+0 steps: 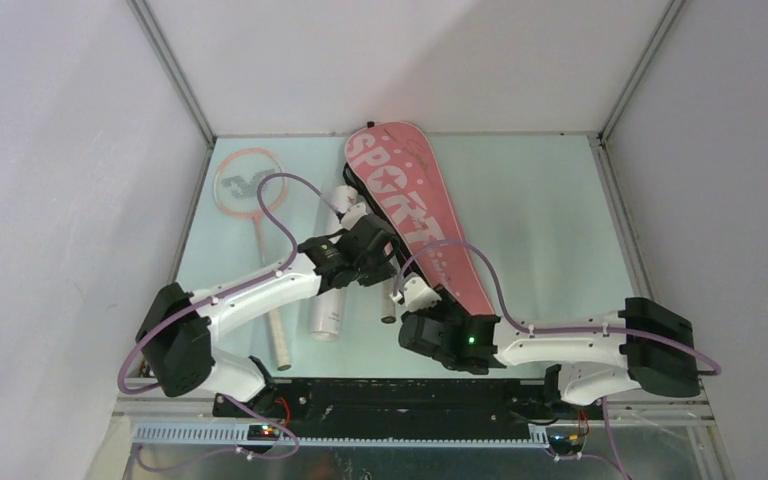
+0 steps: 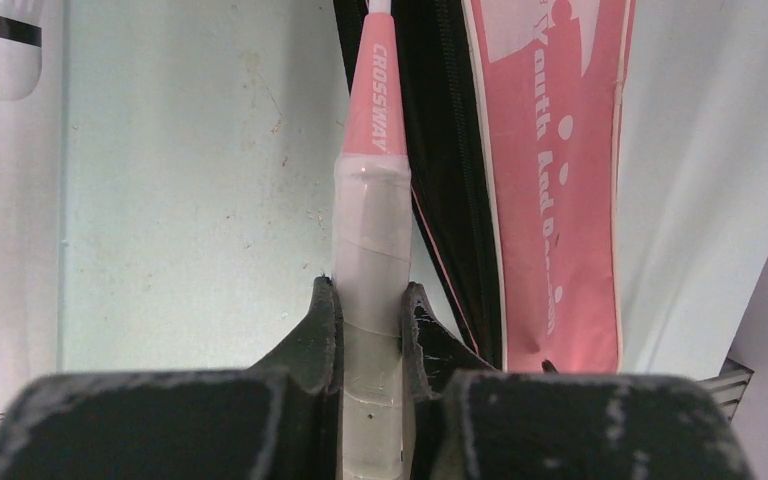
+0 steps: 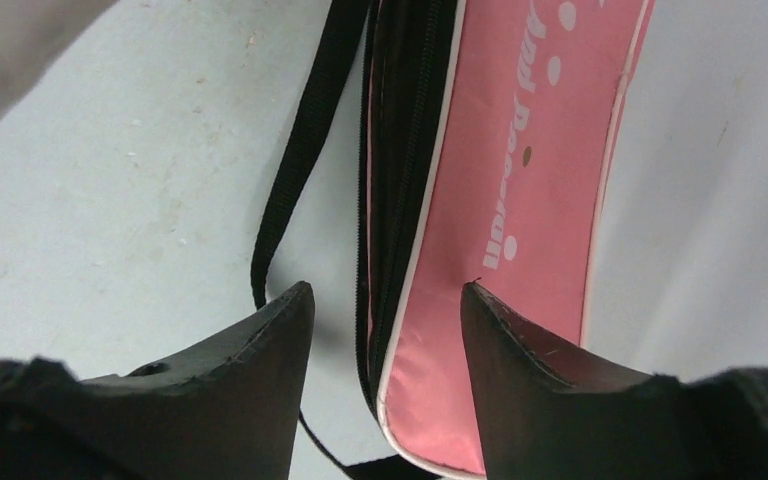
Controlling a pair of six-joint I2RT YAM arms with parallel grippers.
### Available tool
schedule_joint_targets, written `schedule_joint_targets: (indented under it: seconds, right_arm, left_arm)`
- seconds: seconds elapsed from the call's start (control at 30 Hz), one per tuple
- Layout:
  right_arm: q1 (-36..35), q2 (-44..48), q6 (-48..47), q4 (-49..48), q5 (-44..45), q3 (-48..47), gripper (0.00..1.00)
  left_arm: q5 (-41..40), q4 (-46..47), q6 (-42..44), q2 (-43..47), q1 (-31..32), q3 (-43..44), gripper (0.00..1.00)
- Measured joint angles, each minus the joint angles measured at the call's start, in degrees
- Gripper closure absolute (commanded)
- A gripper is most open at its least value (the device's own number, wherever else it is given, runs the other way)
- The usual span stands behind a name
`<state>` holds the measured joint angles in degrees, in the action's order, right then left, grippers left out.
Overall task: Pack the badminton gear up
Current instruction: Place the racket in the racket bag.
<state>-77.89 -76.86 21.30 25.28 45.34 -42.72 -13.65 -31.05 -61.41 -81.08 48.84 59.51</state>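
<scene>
so the left arm (image 1: 260, 290) stretches forward and off to the right, wrist tipped down; left gripper (image 2: 372, 300) is clamped on the racket handle (image 2: 372, 230), both pads tight against it; right arm (image 1: 560, 345) lies low, elbow out right, forearm running left; right gripper (image 3: 385, 300) points down, jaws standing apart; can't tell if they touch anything

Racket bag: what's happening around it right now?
The left tool is shut on the handle of a racket whose head is out of sight, apparently inside the pink racket bag. The right tool is open, its jaws straddling the bag's near zippered edge. A second racket and a white tube lie on the table left of the bag.
</scene>
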Motion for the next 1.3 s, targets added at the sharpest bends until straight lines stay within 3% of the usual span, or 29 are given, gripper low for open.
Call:
schedule_joint_targets:
  seconds: [0.13, 0.23, 0.4, 0.63, 0.8, 1.0, 1.3]
  right_arm:
    - [2.6, -2.9, -0.3, -1.2, -1.0, -0.1, 0.51]
    - [4.5, -4.6, 0.0, -0.8, -0.1, -0.1, 0.76]
    - [5.6, -4.6, 2.8, 0.4, 2.8, -0.2, 1.00]
    - [5.8, -0.8, 6.2, 1.8, 2.3, -0.1, 1.00]
    - [8.2, 13.3, 8.8, -5.9, -11.3, 3.9, 1.00]
    - [18.8, 29.1, 16.0, -18.9, -29.9, 13.9, 1.00]
    - [23.6, 30.4, 24.1, -33.6, -45.5, 20.7, 1.00]
  left_arm:
    - [0.0, 0.0, 0.0, 0.2, 0.0, 0.0, 1.00]
    - [-0.2, -0.4, 0.2, 0.7, -0.1, 0.0, 1.00]
    - [-0.9, -1.3, 0.5, 2.2, -0.1, 0.0, 1.00]
    - [-1.2, -1.4, 0.3, 2.5, -0.1, 0.0, 1.00]
    - [-0.9, 1.9, -2.3, 2.6, 0.1, -1.2, 1.00]
    - [0.0, 5.8, -5.6, 2.6, 0.9, -2.6, 1.00]
    - [-0.4, 7.9, -7.8, 1.3, 3.3, -3.9, 1.00]
